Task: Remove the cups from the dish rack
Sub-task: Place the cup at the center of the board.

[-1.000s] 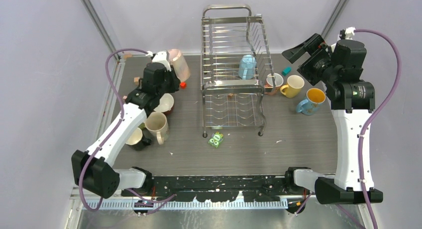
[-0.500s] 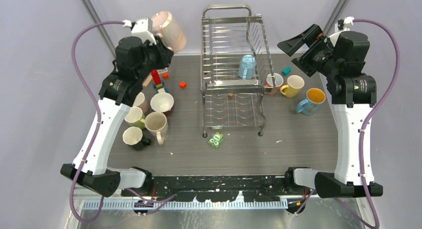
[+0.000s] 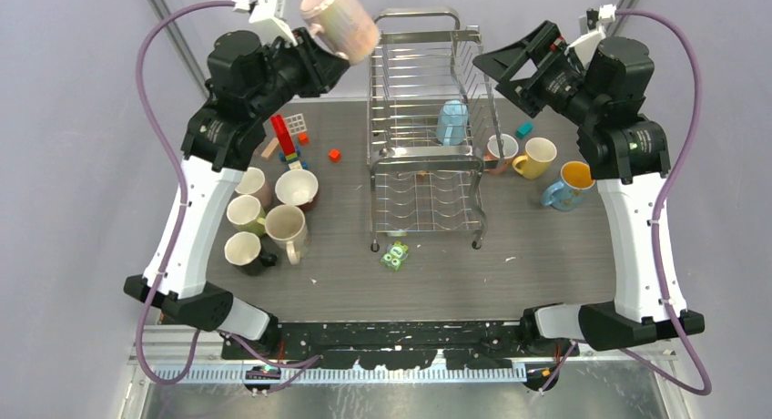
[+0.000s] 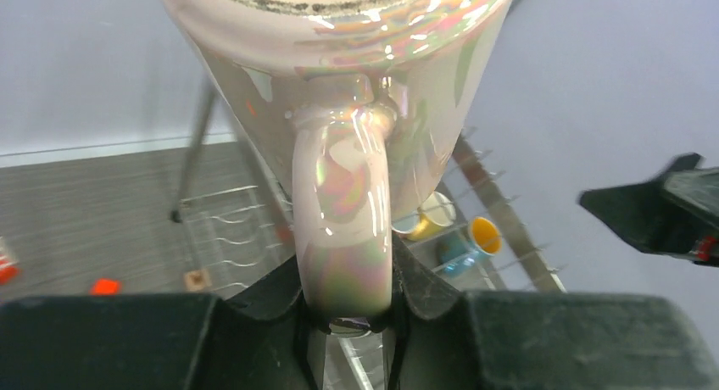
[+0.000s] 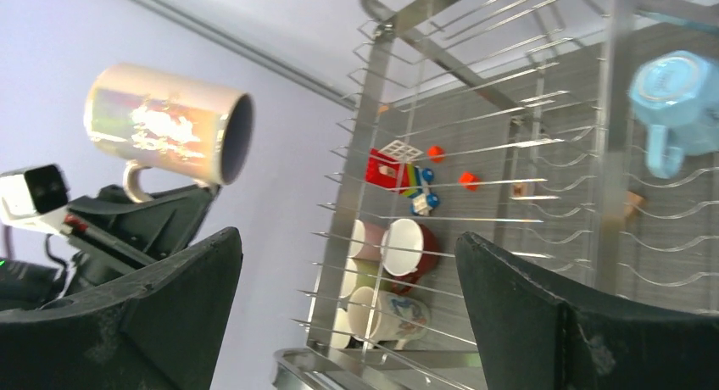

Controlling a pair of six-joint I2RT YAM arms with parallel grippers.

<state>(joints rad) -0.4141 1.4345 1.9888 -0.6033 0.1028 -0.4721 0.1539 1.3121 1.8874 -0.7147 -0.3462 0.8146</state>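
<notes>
Left claw (image 4: 343, 318) pinches pink mug (image 4: 339, 85) by handle; glazed ceramic, likely slick, stiff, breakable. Right claw (image 3: 521, 62) gapes, empty.

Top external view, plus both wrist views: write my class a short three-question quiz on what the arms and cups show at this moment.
1. True or false: the left gripper holds the pale pink mug by its handle.
2. What colour is the cup inside the dish rack? A yellow, B light blue, C black.
3. Fill in: the right gripper has its jaws ____.
Key: 1 true; 2 B; 3 open.
</notes>
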